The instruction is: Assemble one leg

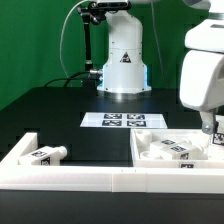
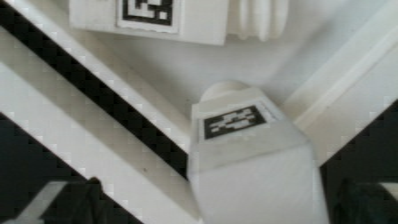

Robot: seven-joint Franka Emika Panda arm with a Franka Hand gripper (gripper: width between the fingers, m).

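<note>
My gripper (image 1: 207, 128): low over the tray corner at the exterior view's right; wide open, holding nothing.
Corner leg: one tagged leg pointing down into the corner, placed for a pick, I judge.
Leg (image 1: 170, 150): lying on its side in the tray (image 1: 150, 172), just beside me.
Spare leg (image 1: 48, 154): lying well apart, at the exterior view's left.
Marker board (image 1: 124, 121): flat on the table, behind the tray.

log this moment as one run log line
gripper: low over tray, open | leg: under wrist camera, not lifted | marker board: on table
</note>
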